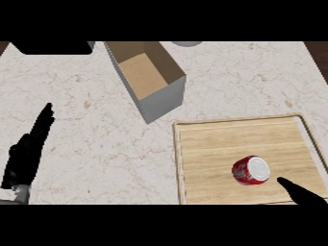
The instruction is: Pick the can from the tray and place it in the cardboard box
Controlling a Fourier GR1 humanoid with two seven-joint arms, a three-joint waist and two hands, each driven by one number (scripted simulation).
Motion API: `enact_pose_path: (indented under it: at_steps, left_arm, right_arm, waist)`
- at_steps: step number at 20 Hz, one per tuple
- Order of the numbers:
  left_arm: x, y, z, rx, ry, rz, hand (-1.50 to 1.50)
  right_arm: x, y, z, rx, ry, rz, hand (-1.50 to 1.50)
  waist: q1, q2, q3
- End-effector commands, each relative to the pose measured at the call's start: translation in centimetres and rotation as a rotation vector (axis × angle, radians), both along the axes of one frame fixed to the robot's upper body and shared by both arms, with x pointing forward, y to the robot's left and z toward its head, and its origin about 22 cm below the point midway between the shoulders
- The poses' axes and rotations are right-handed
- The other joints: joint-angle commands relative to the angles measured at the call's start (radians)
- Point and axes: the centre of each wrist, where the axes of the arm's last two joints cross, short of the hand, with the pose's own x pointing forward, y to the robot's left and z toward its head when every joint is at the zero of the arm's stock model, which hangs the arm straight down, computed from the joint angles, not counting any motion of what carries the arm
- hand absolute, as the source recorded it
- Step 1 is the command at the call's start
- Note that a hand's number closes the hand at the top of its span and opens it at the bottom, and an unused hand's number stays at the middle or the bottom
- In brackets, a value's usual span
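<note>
**Can on the tray, both hands off it**

We see the left hand [26, 156] at the view's left edge, over the pale marbled counter [95, 120]. Its fingers are straight and lie close together, pointing up the view. It holds nothing and touches none of the task's things, and it is well apart from both the box and the tray.

Of the right hand [301, 193] we see only a dark tapered tip, coming in at the lower right corner over the tray. We cannot tell how far this hand is open. The tip lies just beside the can, below and to the right of it, with a strip of bare wood between them, so the two are apart.

The can [251, 170] is on the wooden tray [230, 139], in the tray's lower middle part, away from the raised rim. Its wall is red and its pale round end is turned towards us. We cannot tell whether it stands or leans. Any print on the red wall is too small for us to read.

The cardboard box [163, 100] stands open above and to the left of the tray, near its upper left corner but apart from it, brown inside and grey outside. We read no writing on its walls.

A black object [53, 47] sits at the top left edge, and a grey shape [186, 43] at the top edge is cut off.
</note>
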Motion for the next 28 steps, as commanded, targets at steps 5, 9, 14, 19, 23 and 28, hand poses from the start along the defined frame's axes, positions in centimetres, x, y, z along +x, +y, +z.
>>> enact_pose_path:
  at_steps: [5,9,14,19,23,28]
  left_arm:
    - [0.4,-0.7,0.1,0.007,-0.005,0.002,0.0]
    - [0.3,-3.3,-0.6,0.007,-0.001,-0.031,0.0]
    - [-0.2,-1.7,-0.7,-0.015,0.01,-0.03,0.0]
    - [0.8,-1.3,0.2,-0.007,0.003,-0.028,0.0]
    - [0.7,-0.1,1.0,0.003,-0.02,-0.019,0.0]
    - [-0.4,-1.5,-0.3,-0.007,-0.001,-0.008,0.0]
  right_arm:
    - [-2.0,2.6,4.0,0.038,0.528,0.122,-1.5]
    - [-0.7,6.1,6.9,0.087,0.597,0.127,-1.5]
    - [0.4,7.8,7.6,0.09,0.668,0.095,-1.5]
    - [2.7,9.7,6.8,0.107,0.675,0.052,-1.5]
    - [3.0,10.4,5.8,0.108,0.726,0.052,-1.5]
    - [4.1,10.0,5.1,0.118,0.759,0.026,-1.5]
  waist:
    - [0.021,0.007,0.001]
    - [0.029,0.005,0.004]
    - [0.024,0.001,0.005]
    - [0.022,0.002,0.006]
    - [0.021,0.001,0.006]
    - [0.018,0.001,0.007]
